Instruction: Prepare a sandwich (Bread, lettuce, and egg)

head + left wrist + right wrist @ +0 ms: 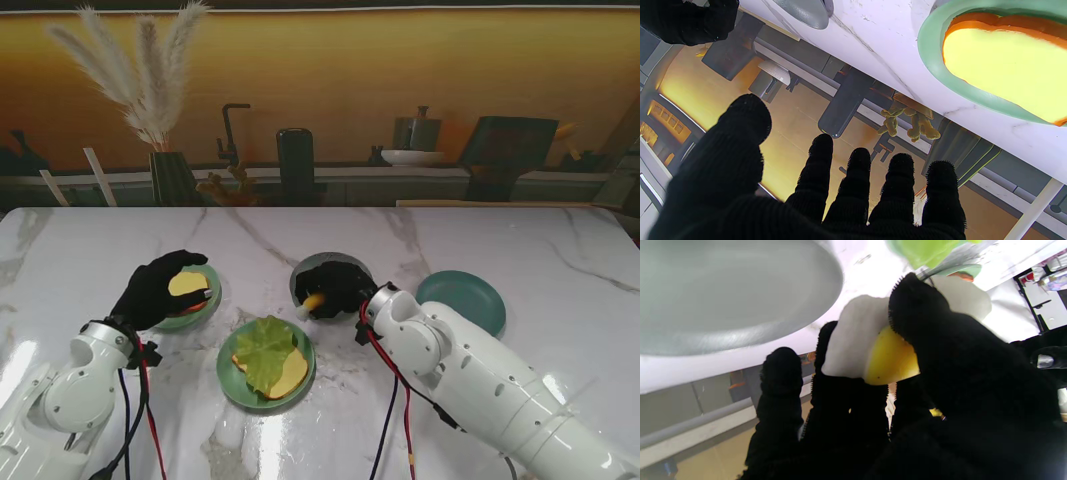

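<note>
A green lettuce leaf (266, 352) lies on a bread slice (292, 377) in the light green plate (232, 384) nearest me. Just beyond it my right hand (335, 289) is shut on a fried egg (873, 346), white with a yellow yolk, over the grey bowl (305, 272). The bowl (723, 293) fills much of the right wrist view. On the left, my left hand (155, 287) hovers open over a second bread slice (188, 284) on a small green plate (207, 310). That slice (1003, 66) shows yellow with an orange crust, apart from my spread fingers (857, 180).
An empty dark teal plate (462, 300) sits to the right of the grey bowl. Behind the table's far edge is a counter with a vase of pampas grass (160, 110), a black cylinder (296, 165) and other kitchenware.
</note>
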Controlling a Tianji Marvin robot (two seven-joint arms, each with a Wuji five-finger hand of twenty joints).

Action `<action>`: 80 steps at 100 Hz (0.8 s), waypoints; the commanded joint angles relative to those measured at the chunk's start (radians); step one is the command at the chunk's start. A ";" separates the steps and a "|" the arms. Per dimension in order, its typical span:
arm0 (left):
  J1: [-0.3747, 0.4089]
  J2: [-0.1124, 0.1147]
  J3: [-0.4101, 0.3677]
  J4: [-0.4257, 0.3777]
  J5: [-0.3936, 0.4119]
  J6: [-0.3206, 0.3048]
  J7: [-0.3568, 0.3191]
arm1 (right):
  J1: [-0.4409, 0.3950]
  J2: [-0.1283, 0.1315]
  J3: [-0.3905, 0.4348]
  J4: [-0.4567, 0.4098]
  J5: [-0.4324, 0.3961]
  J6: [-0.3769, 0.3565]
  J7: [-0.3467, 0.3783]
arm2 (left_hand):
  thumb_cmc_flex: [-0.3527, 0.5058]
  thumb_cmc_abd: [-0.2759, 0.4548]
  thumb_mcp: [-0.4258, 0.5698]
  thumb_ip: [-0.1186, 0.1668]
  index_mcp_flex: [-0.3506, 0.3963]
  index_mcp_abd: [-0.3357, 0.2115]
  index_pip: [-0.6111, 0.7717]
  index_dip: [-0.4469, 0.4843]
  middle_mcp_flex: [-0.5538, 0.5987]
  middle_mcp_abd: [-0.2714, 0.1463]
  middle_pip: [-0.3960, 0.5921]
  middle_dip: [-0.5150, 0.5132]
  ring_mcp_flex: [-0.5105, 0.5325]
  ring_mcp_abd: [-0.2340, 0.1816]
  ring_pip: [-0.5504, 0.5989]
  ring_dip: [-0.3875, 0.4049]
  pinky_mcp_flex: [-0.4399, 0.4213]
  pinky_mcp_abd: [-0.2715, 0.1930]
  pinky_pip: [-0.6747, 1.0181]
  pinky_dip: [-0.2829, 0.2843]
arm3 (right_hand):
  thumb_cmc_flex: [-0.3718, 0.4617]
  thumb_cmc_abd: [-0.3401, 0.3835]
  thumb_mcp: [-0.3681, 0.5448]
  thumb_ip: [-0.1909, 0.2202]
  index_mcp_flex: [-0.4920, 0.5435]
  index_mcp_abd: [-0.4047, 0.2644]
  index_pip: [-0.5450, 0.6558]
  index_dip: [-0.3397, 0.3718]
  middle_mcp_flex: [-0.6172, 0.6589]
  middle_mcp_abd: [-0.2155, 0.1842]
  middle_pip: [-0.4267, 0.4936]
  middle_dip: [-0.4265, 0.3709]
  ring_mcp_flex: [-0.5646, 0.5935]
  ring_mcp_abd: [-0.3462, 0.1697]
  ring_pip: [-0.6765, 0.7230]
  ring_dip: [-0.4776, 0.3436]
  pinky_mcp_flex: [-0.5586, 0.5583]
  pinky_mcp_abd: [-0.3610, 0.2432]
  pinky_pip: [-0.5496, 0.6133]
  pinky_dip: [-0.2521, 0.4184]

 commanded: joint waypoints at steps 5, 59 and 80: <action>0.008 -0.003 -0.007 -0.006 0.001 -0.001 0.002 | -0.017 -0.026 -0.028 -0.012 0.009 -0.012 0.013 | 0.021 0.025 0.003 -0.058 0.019 -0.022 0.004 0.005 0.012 0.005 0.003 0.003 0.019 -0.015 0.000 0.001 -0.014 0.002 0.001 0.012 | 0.048 -0.022 0.035 0.033 0.020 0.003 0.057 0.009 0.019 -0.006 0.000 0.019 0.001 0.001 -0.006 0.013 -0.018 0.001 0.006 0.022; 0.015 -0.003 -0.015 -0.008 0.008 -0.006 0.006 | 0.018 -0.054 -0.122 0.024 0.098 -0.038 0.030 | 0.023 0.023 0.004 -0.056 0.020 -0.022 0.002 0.005 0.013 0.006 0.002 0.003 0.017 -0.015 -0.002 0.000 -0.014 0.002 0.001 0.012 | 0.051 -0.005 0.027 0.032 0.003 0.009 0.056 0.029 -0.007 -0.009 0.005 0.018 -0.028 0.005 -0.021 0.019 -0.053 0.003 -0.003 0.025; 0.013 -0.003 -0.013 -0.006 0.007 -0.006 0.006 | 0.029 -0.056 -0.139 0.024 0.100 -0.053 0.034 | 0.024 0.023 0.005 -0.056 0.020 -0.021 0.002 0.005 0.013 0.006 0.002 0.003 0.018 -0.015 -0.001 0.000 -0.014 0.001 0.000 0.012 | 0.050 0.003 0.026 0.032 -0.006 0.008 0.057 0.035 -0.017 -0.013 0.009 0.017 -0.042 0.005 -0.025 0.020 -0.070 0.002 -0.009 0.024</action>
